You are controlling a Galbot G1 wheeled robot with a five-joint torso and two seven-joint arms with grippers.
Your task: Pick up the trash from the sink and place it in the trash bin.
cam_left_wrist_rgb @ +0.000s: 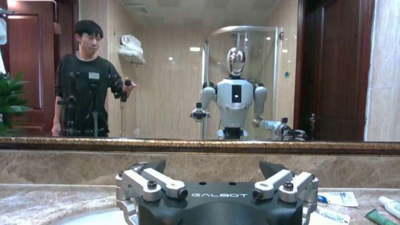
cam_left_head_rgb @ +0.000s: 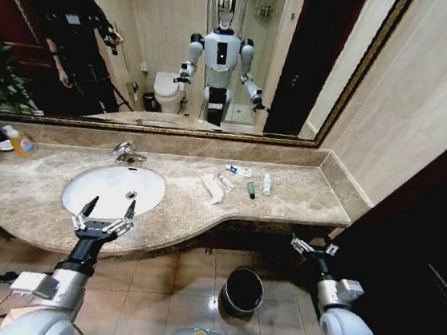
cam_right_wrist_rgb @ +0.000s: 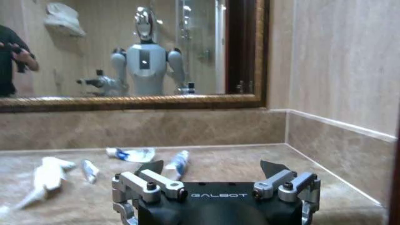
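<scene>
Several pieces of trash (cam_left_head_rgb: 238, 182) lie beyond both open end effectors.

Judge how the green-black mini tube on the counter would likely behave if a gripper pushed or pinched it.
The green-black mini tube lies flat on the marble counter, apart from its neighbours, so a sideways push would probably roll or skid it. It looks slim and light, so it may slip from a loose pinch. Its body seems soft and may squash.
</scene>
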